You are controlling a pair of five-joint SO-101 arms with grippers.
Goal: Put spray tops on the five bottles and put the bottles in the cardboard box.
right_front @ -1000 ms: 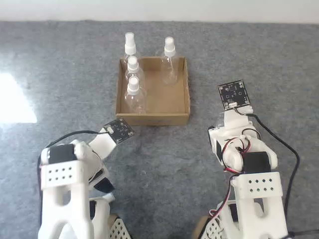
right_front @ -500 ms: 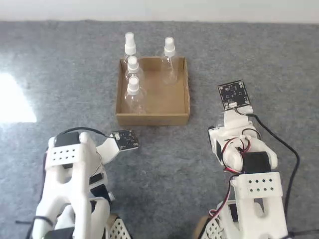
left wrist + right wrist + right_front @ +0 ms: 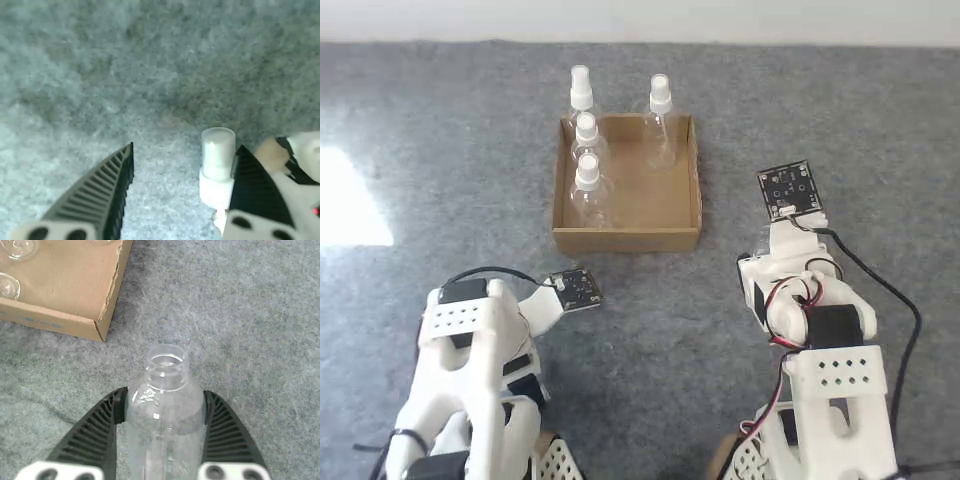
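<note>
Grey felt-like table covering [image 3: 440,150] with a shallow brown cardboard box [image 3: 625,240] as the reference. On the arms' side of the box, the right gripper [image 3: 164,392] clamps a clear plastic bottle [image 3: 165,415] by its body. The bottle's long axis runs along the fingers, and its uncapped open mouth points away from the wrist, with a near corner of the box close by. Also on that side of the box, the left gripper [image 3: 186,147] has its jaws spread wide and nothing clamped. A small white spray top [image 3: 217,160] sits inside the gap, just beside one dark jaw and well apart from the other, long axis roughly along the fingers, cap end away from the wrist. The left arm is judged nearer to the top, so the coming move likely turns on closing across that axis. Four clear bottles with white spray tops [image 3: 588,185] stand at the box; whether the farthest is inside it or behind its far wall cannot be told. Hidden: the spray top's lower end behind the jaw, the held bottle's base, cut off at the frame edge, and whether the top stands or lies
</note>
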